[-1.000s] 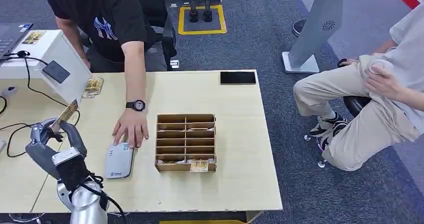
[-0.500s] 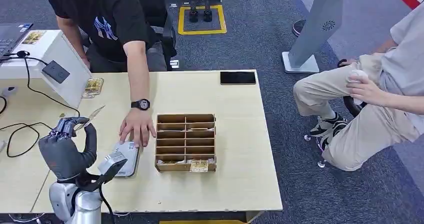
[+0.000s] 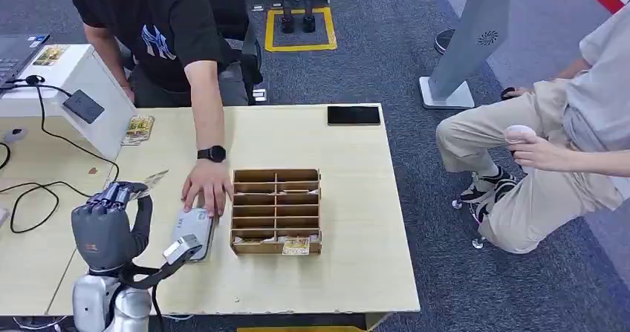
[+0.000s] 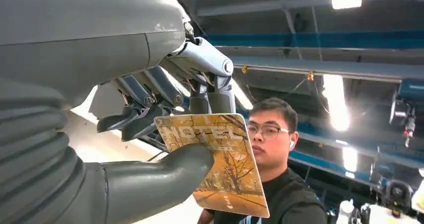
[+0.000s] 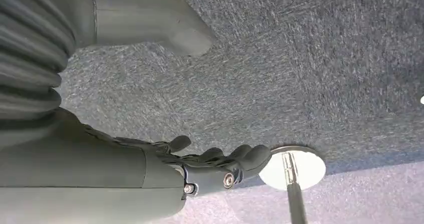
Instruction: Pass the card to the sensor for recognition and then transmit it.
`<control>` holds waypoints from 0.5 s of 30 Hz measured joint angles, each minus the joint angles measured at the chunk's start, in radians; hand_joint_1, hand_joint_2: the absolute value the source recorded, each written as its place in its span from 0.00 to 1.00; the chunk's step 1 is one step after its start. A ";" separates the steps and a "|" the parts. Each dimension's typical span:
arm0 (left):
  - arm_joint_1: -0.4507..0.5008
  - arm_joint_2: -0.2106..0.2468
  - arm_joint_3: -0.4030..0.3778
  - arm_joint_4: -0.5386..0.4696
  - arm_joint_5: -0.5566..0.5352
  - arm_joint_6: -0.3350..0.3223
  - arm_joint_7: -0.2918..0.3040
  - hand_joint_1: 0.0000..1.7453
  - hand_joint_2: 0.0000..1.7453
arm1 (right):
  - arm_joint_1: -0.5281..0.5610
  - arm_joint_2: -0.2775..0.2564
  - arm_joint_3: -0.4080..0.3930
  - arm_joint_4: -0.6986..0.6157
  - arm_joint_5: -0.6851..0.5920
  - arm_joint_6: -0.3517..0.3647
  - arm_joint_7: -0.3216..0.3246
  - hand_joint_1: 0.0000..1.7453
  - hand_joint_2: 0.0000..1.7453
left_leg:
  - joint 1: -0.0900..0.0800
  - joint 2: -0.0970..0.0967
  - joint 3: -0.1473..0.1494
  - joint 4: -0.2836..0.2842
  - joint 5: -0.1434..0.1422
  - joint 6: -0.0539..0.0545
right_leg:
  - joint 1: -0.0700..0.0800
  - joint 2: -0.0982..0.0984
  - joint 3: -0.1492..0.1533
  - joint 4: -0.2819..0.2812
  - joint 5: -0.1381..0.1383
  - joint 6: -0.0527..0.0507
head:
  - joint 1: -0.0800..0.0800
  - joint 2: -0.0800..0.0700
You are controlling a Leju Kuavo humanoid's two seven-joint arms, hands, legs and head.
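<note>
The left hand (image 3: 104, 224) is raised over the front-left part of the desk (image 3: 356, 272), back toward the head camera, fingers up, and it holds the card (image 3: 154, 179); in the head view only a pale sliver of the card pokes out past the fingertips, pointing up and to the right. The left wrist view shows the grip plainly: the card (image 4: 216, 161), printed with autumn trees and the word MOTEL, is pinched between the thick thumb (image 4: 165, 176) on one face and the darker fingers (image 4: 150, 115) on the other, with most of the card sticking free beyond them. The reader, a flat grey-white box, lies on the desk just right of the hand and close against the left side of the wooden rack (image 3: 275, 211). A person in a black shirt reaches across the desk and rests a hand (image 3: 205, 189) on the reader's far end. A second card (image 3: 296, 246) sits at the rack's front edge, a small stack of cards (image 3: 139, 128) lies near a white box (image 3: 82, 79) at the far left, and a phone (image 3: 354, 115) lies at the far edge. The right hand (image 5: 200, 166) hangs over grey carpet, fingers loosely curved and apart, holding nothing. Another person sits to the right of the desk.
</note>
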 joint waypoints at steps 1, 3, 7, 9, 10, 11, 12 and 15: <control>0.000 0.000 0.001 0.006 -0.009 0.000 0.000 1.00 1.00 | 0.000 -0.001 0.000 0.003 0.000 0.000 0.003 0.00 1.00 | 0.000 0.000 0.000 0.000 0.000 0.000 | 0.000 0.000 0.000 0.000 0.000 0.000 | 0.000 0.000; 0.000 0.000 0.007 0.022 -0.047 0.000 0.000 1.00 1.00 | 0.000 -0.006 0.000 0.010 -0.002 0.000 0.005 0.00 1.00 | 0.000 0.000 0.000 0.000 0.000 0.000 | 0.000 0.000 0.000 0.000 0.000 0.000 | 0.000 0.000; 0.000 -0.001 0.025 0.067 -0.063 0.000 0.009 1.00 1.00 | 0.001 -0.010 0.000 0.015 -0.008 0.000 0.005 0.00 1.00 | 0.000 0.000 0.000 0.000 0.000 0.000 | 0.000 0.000 0.000 0.000 0.000 0.000 | 0.000 0.000; 0.000 -0.001 0.042 0.093 -0.082 0.000 0.006 1.00 1.00 | 0.002 -0.013 0.000 0.018 -0.014 0.000 0.005 0.00 1.00 | 0.000 0.000 0.000 0.000 0.000 0.000 | 0.000 0.000 0.000 0.000 0.000 0.000 | 0.000 0.000; -0.001 -0.001 0.050 0.103 -0.093 0.000 0.006 1.00 1.00 | 0.002 -0.014 0.000 0.019 -0.017 0.000 0.005 0.00 1.00 | 0.000 0.000 0.000 0.000 0.000 0.000 | 0.000 0.000 0.000 0.000 0.000 0.000 | 0.000 0.000; -0.001 -0.001 0.056 0.113 -0.107 0.000 0.010 1.00 1.00 | 0.003 -0.015 0.000 0.019 -0.023 0.000 0.005 0.00 1.00 | 0.000 0.000 0.000 0.000 0.000 0.000 | 0.000 0.000 0.000 0.000 0.000 0.000 | 0.000 0.000; 0.000 0.000 0.061 0.127 -0.124 0.000 0.028 1.00 1.00 | 0.003 -0.016 0.000 0.020 -0.024 0.000 0.007 0.00 1.00 | 0.000 0.000 0.000 0.000 0.000 0.000 | 0.000 0.000 0.000 0.000 0.000 0.000 | 0.000 0.000; 0.000 0.007 0.068 0.160 -0.136 0.000 0.079 1.00 1.00 | 0.004 -0.019 0.000 0.023 -0.031 0.000 0.009 0.00 1.00 | 0.000 0.000 0.000 0.000 0.000 0.000 | 0.000 0.000 0.000 0.000 0.000 0.000 | 0.000 0.000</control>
